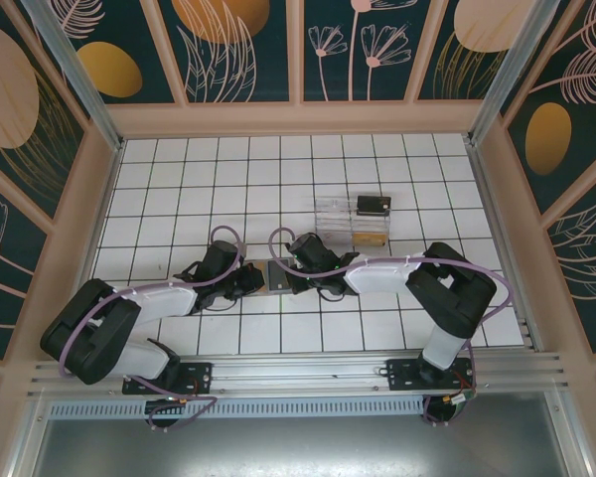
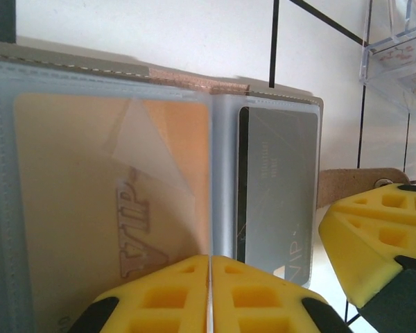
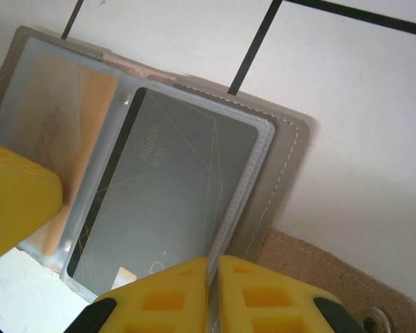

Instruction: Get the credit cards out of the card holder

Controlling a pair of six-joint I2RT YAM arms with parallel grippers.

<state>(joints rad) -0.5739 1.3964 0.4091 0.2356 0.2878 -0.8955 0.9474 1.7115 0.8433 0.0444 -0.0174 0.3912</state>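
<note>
The card holder (image 1: 276, 275) lies open on the tiled table between both grippers. Its clear sleeves (image 2: 225, 173) hold a tan-gold credit card (image 2: 76, 194) on the left and a dark credit card (image 2: 277, 180) on the right. My left gripper (image 2: 211, 267) is shut at the middle fold, the gold card's sleeve edge running into its seam. My right gripper (image 3: 213, 267) is shut on the ribbed outer edge of the dark card's (image 3: 173, 180) sleeve. The grey cover (image 3: 291, 159) and tan strap tab (image 3: 333, 270) show beside it. In the top view, left gripper (image 1: 255, 281) and right gripper (image 1: 294, 276) nearly meet.
A clear plastic tray (image 1: 343, 221) stands just behind the right gripper, with a dark card (image 1: 373, 206) and a tan piece (image 1: 370, 238) at its right end. Its corner (image 2: 399, 48) is seen in the left wrist view. Patterned walls enclose the table.
</note>
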